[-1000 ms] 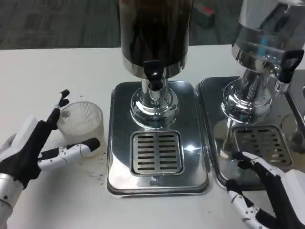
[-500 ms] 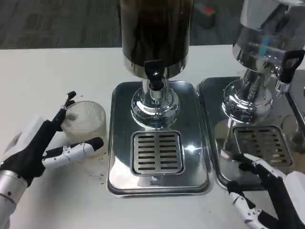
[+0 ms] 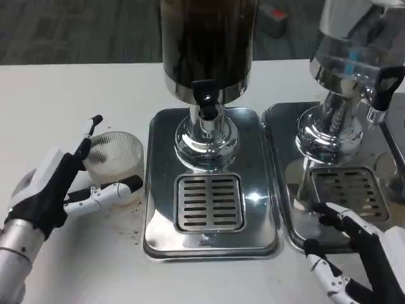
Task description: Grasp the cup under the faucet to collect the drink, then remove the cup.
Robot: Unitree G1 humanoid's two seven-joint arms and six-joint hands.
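1 clear ribbed plastic cup [image 3: 116,160] stands upright on the white table [image 3: 76,95], just left of the polished steel drip tray [image 3: 158,234] and well clear of the black faucet [image 3: 204,96]. The left hand [image 3: 60,187] brackets the cup with its fingers spread: 1 finger reaches up along the cup's far left side, another lies across its near side with the dark tip at the cup's right edge. Whether the fingers actually press the wall I cannot tell.

There are 2 dispensers. The first, a dark drink dispenser [image 3: 207,44], rises on a chrome pedestal from the tray, whose slotted grille [image 3: 209,202] lies below the faucet. The second, a clear-bodied dispenser [image 3: 351,57] with its own black tap [image 3: 383,85], stands to the right on a second steel tray [image 3: 285,209]. The right hand [image 3: 357,253] rests at that tray's near edge, fingers apart, holding nothing.
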